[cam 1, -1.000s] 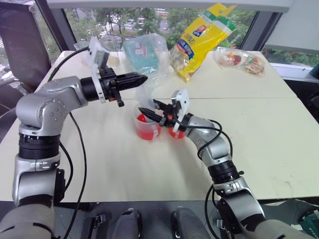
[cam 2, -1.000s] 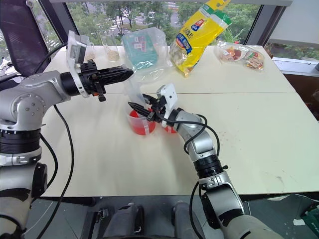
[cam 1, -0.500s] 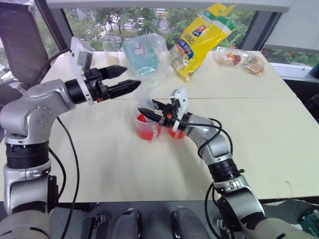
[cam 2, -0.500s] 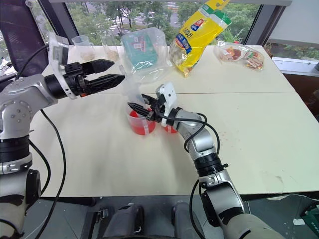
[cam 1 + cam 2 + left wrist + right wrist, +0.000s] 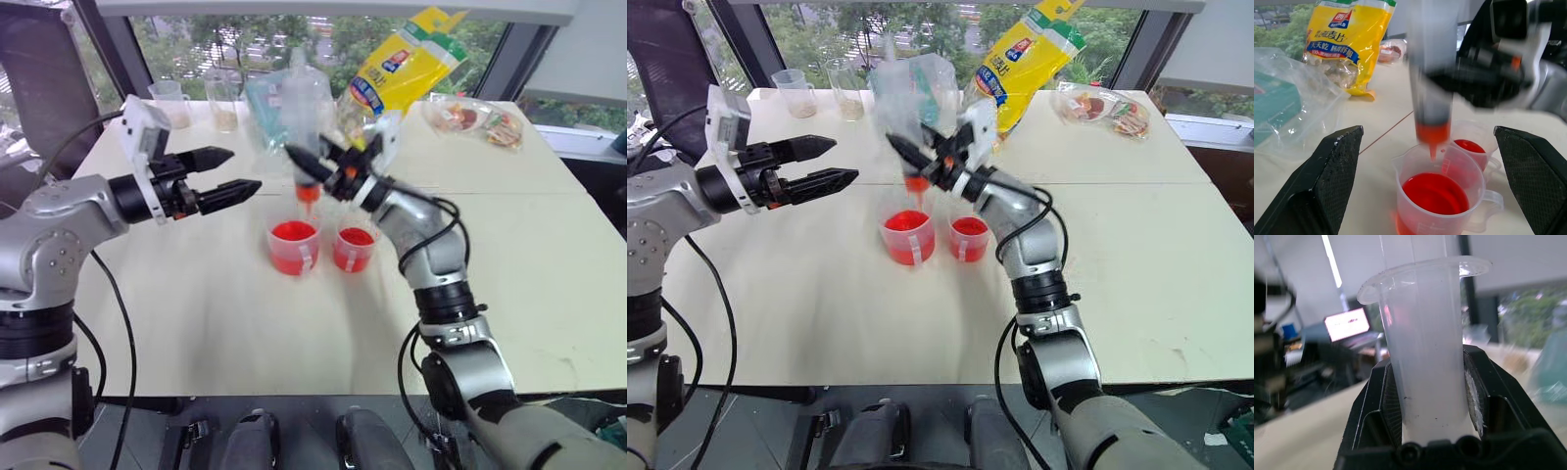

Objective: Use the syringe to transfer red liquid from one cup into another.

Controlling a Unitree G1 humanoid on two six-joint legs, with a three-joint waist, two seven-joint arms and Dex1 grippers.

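Left eye view: the right hand (image 5: 315,168) pinches the syringe (image 5: 304,117) upright above the wider cup (image 5: 293,247) of red liquid (image 5: 292,233) on the tabletop (image 5: 529,264); the smaller cup (image 5: 354,250) stands just beside.
Left wrist view: the left hand (image 5: 1435,181) is spread, apart from the wider cup.

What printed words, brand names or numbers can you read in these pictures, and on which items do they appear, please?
Yellow snack bag: a red logo and a blue band with white Chinese characters and "100%", the rest too blurred to read.
Teal box in a clear bag: print too small to read.
Cups' white strips: nothing legible.
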